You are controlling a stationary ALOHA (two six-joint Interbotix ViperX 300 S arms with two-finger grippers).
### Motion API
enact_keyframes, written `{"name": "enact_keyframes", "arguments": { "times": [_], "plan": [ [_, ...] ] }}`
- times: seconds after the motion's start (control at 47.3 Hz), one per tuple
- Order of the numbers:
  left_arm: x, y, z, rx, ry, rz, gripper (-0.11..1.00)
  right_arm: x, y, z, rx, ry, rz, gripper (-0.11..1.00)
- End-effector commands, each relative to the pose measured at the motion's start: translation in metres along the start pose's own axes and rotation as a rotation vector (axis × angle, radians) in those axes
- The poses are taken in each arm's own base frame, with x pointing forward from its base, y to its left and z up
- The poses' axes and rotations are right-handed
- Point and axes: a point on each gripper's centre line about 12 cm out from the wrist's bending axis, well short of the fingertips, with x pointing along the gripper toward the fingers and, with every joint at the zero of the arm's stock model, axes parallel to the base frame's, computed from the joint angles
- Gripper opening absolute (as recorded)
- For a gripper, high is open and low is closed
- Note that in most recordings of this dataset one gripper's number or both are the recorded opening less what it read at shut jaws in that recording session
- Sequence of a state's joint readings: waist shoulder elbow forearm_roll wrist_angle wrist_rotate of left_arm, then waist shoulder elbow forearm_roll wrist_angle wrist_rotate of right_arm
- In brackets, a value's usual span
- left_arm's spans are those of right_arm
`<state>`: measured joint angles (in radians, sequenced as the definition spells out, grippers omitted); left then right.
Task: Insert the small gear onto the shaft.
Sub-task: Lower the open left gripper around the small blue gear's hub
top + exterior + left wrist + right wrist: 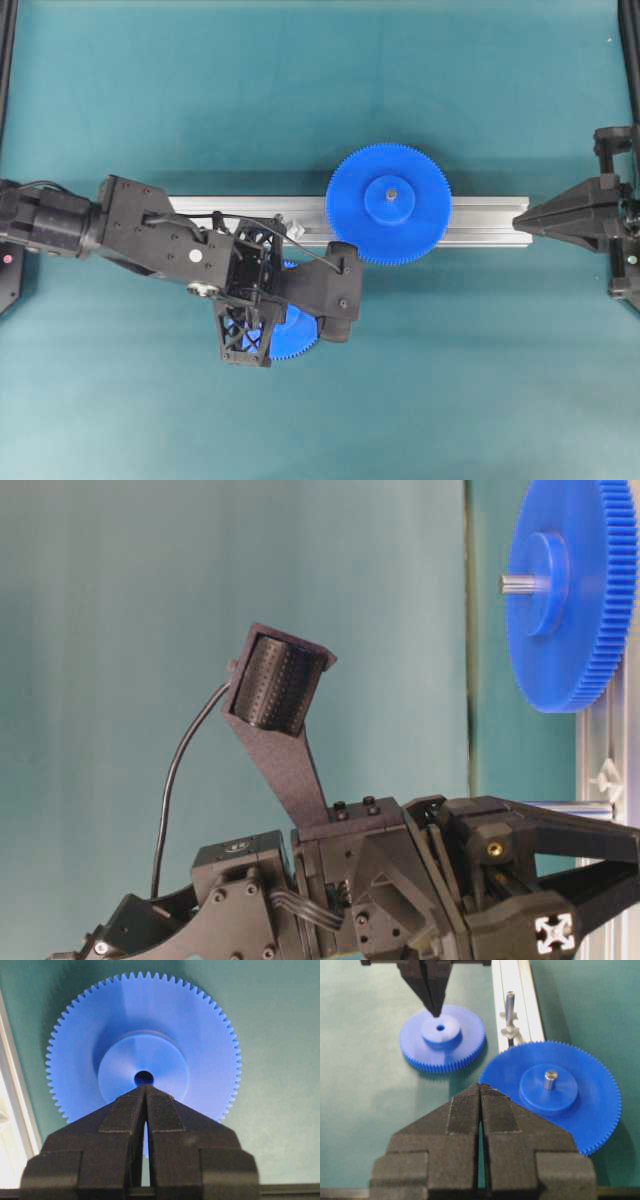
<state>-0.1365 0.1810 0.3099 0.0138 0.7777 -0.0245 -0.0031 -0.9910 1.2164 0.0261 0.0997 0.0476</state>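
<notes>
Clenched and empty, the left gripper (pixel 436 1010) hangs point-down over the small gear (pixel 144 1055), its two fingers pressed together with only a hairline seam between them. From the right wrist view its tip sits just at the far edge of the gear's raised hub, beside the dark centre hole rather than over it; whether it touches the hub cannot be told. The gear lies flat on the green mat (pixel 480 380), on the near side of the rail (pixel 490 222) and just beside it, largely hidden under the left arm in the overhead view.

The shaft (pixel 510 1006) stands upright on the rail, on its small shiny bracket, bare and waiting. Seen from above, it lies just far and right of the small gear, between that gear and the big gear (pixel 390 203), which is already seated on its own pin further right along the rail.

The right gripper (pixel 530 222) is also shut on nothing, parked at the right end of the rail, well apart from both gear and shaft. So the left arm is plainly the nearer one. Its fingers would likely have to part before they could take the hub or rim, then carry the gear a short way toward the rail, keeping it level so hole meets pin along the vertical axis.
</notes>
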Motion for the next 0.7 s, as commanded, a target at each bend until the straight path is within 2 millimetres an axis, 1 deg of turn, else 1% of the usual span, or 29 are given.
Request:
{"name": "enact_keyframes", "arguments": {
  "times": [0.0,0.19,0.36,0.486,0.529,0.592,0.677],
  "plan": [
    [-0.0103,-0.0017,0.0086,0.006,-0.038,0.0,-0.01,0.0005,0.0003,0.0037,0.011,-0.009,0.001,0.0],
    [-0.0071,-0.0017,0.008,0.009,-0.031,0.0,-0.01,0.0005,0.0003,0.0037,0.011,-0.009,0.001,0.0],
    [-0.0088,-0.0018,0.0106,0.008,-0.04,0.0,-0.01,0.0005,0.0002,0.0035,0.011,-0.008,0.001,0.0],
    [-0.0086,-0.0018,0.011,-0.001,-0.04,0.0,0.03,0.0005,0.0003,0.0037,0.014,-0.009,0.001,0.0],
    [-0.0088,-0.0017,0.0105,-0.005,-0.038,0.0,0.08,0.0005,0.0003,0.0037,0.014,-0.009,0.001,0.0],
    [-0.0082,-0.0017,0.0101,-0.009,-0.035,0.0,0.18,0.0005,0.0002,0.0031,0.012,-0.008,0.0,0.0],
    [-0.0082,-0.0018,0.0103,-0.017,-0.037,0.0,0.38,0.0005,0.0,0.0037,0.013,-0.009,-0.001,0.0]
  ]
}}
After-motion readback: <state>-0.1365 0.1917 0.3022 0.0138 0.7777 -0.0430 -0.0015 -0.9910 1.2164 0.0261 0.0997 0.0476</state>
